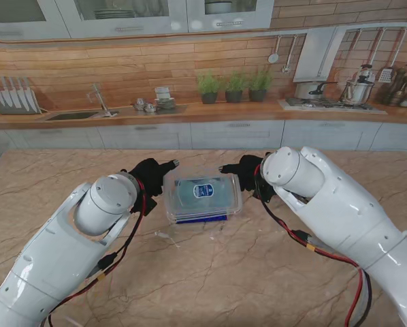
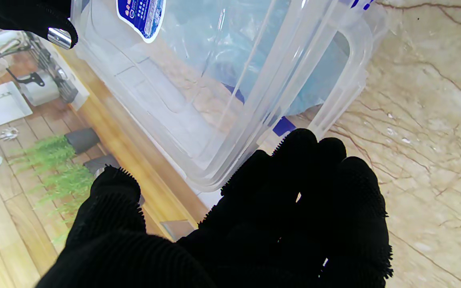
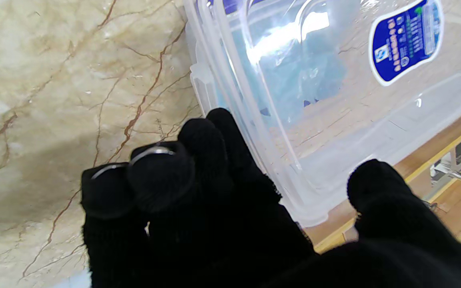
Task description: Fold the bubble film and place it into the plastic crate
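Plastic crate (image 1: 203, 195): clear, blue clips, blue-and-white label (image 1: 202, 190) at centre. Bubble film (image 3: 294, 76) inside: pale blue. Left hand (image 1: 149, 176) at 9 o'clock and right hand (image 1: 245, 169) at 3 o'clock: black gloves. Table (image 1: 210, 272): beige marble, brown veins.

From my seat I see a marble table (image 1: 210, 272) with brown veins, and past it a wooden counter along the far wall. On it sit a sink with a tap (image 1: 98, 101), stacked dishes (image 1: 164, 99), three potted plants (image 1: 234, 86) and, to the right, pots on a stove (image 1: 333, 92). A knife rack (image 1: 13, 95) stands far left; utensils (image 1: 387, 65) hang far right.
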